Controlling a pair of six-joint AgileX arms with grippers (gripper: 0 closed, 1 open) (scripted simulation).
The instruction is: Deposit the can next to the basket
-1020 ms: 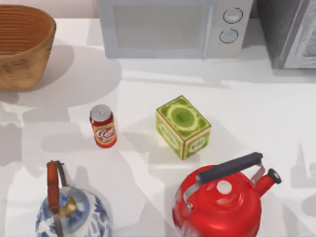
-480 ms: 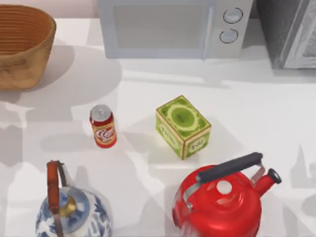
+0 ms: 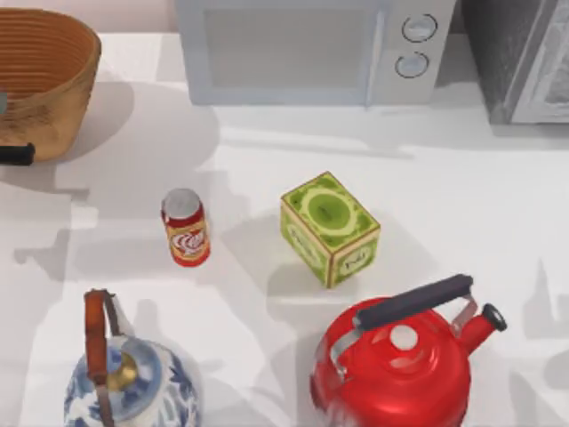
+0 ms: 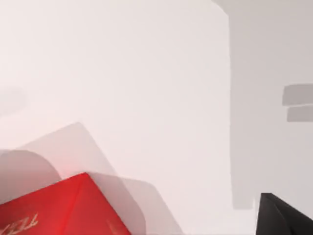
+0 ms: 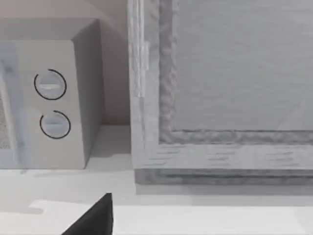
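The can (image 3: 186, 229), red with a silver top, stands upright on the white table left of centre. The basket (image 3: 44, 80), a large tan wicker bowl, sits at the far left corner, well apart from the can. A dark piece of my left gripper (image 3: 12, 154) pokes in at the top view's left edge, just in front of the basket and far from the can. A black part of that gripper (image 4: 283, 219) shows over bare table in the left wrist view. My right gripper (image 5: 93, 220) appears as a black tip facing the back appliances.
A green tea box (image 3: 329, 229) stands right of the can, with a red kettle (image 3: 400, 365) in front of it. A blue-and-white teapot (image 3: 124, 378) is at the front left. A microwave (image 3: 311, 49) and a grey appliance (image 3: 524, 58) line the back. A red box corner (image 4: 63, 208) shows in the left wrist view.
A dark piece of my left gripper has come in at the top view's left edge by the basket, and the shadows on the left have shifted. The can has not moved.
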